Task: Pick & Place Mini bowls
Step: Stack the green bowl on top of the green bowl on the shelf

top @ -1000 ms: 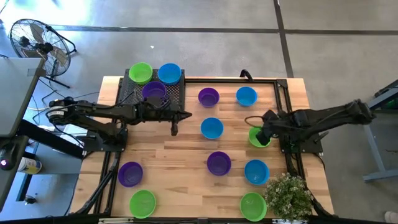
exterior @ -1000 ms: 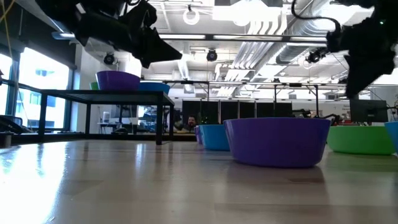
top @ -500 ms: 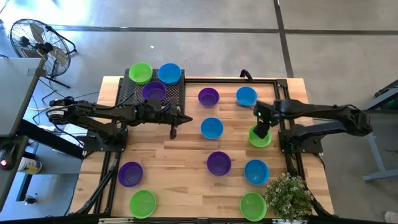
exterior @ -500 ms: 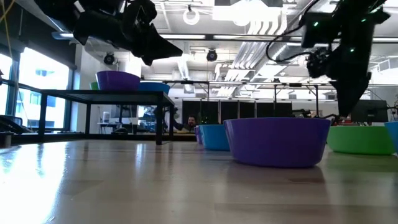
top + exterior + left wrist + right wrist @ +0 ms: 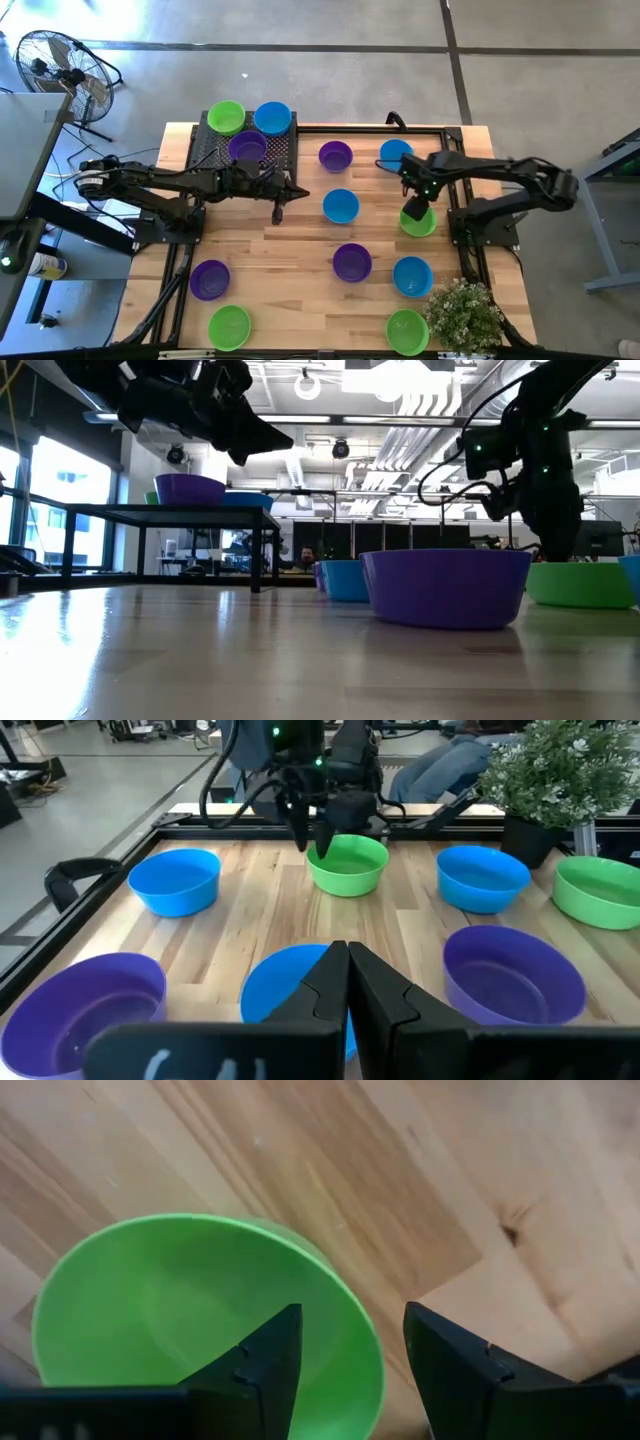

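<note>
Wooden table (image 5: 290, 250): right end effector (image 5: 345, 1355), fingers parted and holding nothing, straddles green mini bowl's (image 5: 190, 1320) rim.

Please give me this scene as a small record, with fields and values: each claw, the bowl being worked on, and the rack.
right claw: open, fingers astride the rim of the green bowl
left claw: shut, empty, above the table beside the rack
rack: holds three bowls, green, blue, purple
bowls left on table: nine
</note>
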{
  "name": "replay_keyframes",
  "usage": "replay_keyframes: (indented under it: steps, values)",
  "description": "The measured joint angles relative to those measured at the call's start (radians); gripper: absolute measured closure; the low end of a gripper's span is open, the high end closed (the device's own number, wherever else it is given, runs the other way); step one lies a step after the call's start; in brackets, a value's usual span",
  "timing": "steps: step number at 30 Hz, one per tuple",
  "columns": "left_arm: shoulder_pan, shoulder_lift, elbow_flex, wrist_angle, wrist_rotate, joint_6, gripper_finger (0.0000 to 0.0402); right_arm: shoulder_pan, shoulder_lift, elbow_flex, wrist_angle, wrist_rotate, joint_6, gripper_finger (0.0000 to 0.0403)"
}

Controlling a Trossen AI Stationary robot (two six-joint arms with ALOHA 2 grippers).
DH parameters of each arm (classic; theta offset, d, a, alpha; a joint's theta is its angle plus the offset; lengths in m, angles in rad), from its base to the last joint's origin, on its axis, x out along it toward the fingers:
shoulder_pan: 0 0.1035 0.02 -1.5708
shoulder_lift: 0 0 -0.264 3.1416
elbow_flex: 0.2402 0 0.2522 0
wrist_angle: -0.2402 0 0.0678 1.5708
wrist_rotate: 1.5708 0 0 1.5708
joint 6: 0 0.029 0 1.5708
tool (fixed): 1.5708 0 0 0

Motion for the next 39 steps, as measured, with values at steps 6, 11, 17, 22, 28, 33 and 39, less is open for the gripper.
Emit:
replay_keyframes:
  steps: [6,11,17,22,28,33,39]
  values:
    - [0.0,0.0,0.0,-0.037,0.023,0.019,0.0402,0.0,0.045,0.0,0.018,-0.051,-0.012,0.0289]
    - [0.0,0.0,0.0,-0.068,0.023,0.012,0.0402,0.0,0.066,0.0,0.034,-0.08,-0.019,0.0371]
    - [0.0,0.0,0.0,-0.078,0.064,0.016,0.0401,0.0,0.036,0.018,0.019,-0.093,0.037,0.039]
    - [0.0,0.0,0.0,-0.076,0.097,0.016,0.0401,0.043,0.023,0.15,-0.103,-0.019,0.119,0.0399]
    - [-0.041,0.0,0.004,-0.076,0.069,0.032,0.0399,0.128,0.025,0.355,-0.133,0.056,0.21,0.04]
    - [-0.115,0.0,0.022,-0.084,-0.046,0.074,0.0367,0.183,0.079,0.492,-0.139,0.118,0.256,0.0401]
    - [-0.212,0.0,0.084,-0.129,-0.196,0.155,0.0297,0.226,0.235,0.673,-0.138,0.207,0.278,0.0401]
